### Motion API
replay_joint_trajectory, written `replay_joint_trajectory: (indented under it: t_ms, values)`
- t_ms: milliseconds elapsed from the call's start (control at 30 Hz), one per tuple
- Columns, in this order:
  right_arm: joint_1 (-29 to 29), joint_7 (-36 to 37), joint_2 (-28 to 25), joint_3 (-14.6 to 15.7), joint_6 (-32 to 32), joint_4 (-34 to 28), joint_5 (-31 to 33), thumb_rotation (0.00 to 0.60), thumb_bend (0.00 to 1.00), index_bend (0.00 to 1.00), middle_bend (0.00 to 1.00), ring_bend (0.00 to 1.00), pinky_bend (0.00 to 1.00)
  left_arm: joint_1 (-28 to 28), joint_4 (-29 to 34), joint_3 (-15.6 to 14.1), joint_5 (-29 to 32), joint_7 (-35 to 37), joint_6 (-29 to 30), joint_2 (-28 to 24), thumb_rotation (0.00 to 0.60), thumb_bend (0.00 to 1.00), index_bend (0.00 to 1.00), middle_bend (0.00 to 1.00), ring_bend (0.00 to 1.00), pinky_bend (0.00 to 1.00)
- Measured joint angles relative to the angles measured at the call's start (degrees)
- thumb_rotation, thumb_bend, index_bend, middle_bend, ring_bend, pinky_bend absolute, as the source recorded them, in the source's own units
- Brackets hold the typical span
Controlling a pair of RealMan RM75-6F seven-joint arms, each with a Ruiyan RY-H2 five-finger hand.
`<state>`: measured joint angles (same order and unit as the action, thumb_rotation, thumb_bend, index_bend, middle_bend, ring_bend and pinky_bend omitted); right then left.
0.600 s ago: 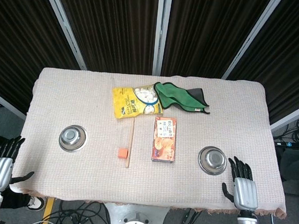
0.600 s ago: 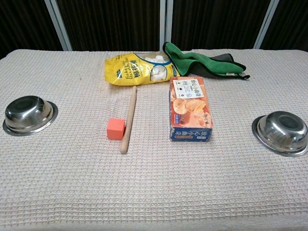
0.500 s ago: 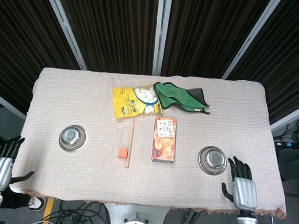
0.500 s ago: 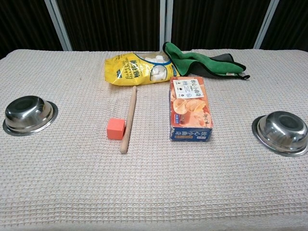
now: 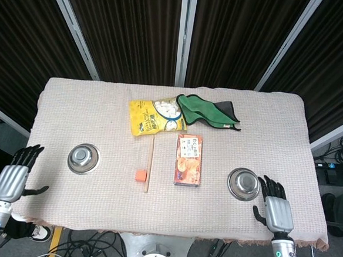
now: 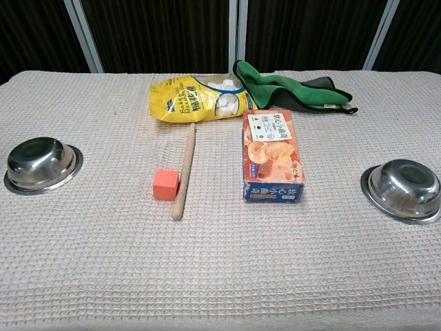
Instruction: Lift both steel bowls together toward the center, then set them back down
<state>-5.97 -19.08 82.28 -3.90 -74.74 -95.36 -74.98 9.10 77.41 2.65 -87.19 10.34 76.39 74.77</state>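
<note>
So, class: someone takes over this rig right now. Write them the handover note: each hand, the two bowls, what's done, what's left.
Left hand: open, fingers spread, off the table's left edge, clear of the left steel bowl.
Right hand: open, just beside the right steel bowl; contact unclear.
Both bowls rest on the table cloth, either side of the snack box.
Done: nothing gripped or lifted.
Left: grip both, lift toward center, set back down.

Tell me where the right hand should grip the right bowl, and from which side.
Best bet: pinch the near-right rim of the right bowl, coming from the outer side where the right hand already sits open. The bowl lies upside down with a flared lip flat on the cloth, so its low rounded wall gives little else to hold.
</note>
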Motion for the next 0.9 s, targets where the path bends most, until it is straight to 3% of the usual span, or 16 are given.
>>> replay_joint_trajectory:
  t_ms: [200,367,567,733,900]
  values:
    - [-4.51,-1.87,-1.51,-3.29,7.55,-1.13,8.36,0.600,0.31,0.00,0.00,0.00,0.00,7.27,-2.59,1.10,2.41,1.31,-13.49,-0.01,0.600,0.00,0.00,0.03,0.00,0.05]
    - [-8.40,-3.32,-1.58,-5.52,12.91,-0.80,15.45,0.600,0.30,0.00,0.00,0.00,0.00,13.39,-8.51,1.86,4.54,4.71,-22.68,1.73,0.600,0.00,0.01,0.02,0.00,0.04]
    - [-12.69,-3.19,-2.04,-6.67,18.73,-0.03,21.52,0.600,0.11,0.00,0.00,0.00,0.00,17.58,-12.32,1.94,5.88,7.93,-29.43,3.22,0.600,0.00,0.01,0.00,0.00,0.04]
    - [-14.27,-3.23,-2.29,-6.42,19.73,0.30,24.13,0.600,0.07,0.00,0.00,0.00,0.00,20.49,-12.17,1.40,6.63,9.07,-34.41,2.75,0.600,0.00,0.01,0.00,0.00,0.05]
    - [-15.56,-3.78,-2.67,-5.70,19.89,0.34,26.35,0.600,0.07,0.00,0.00,0.00,0.00,21.99,-9.91,1.01,6.32,10.71,-35.26,1.92,0.600,0.00,0.01,0.00,0.00,0.07]
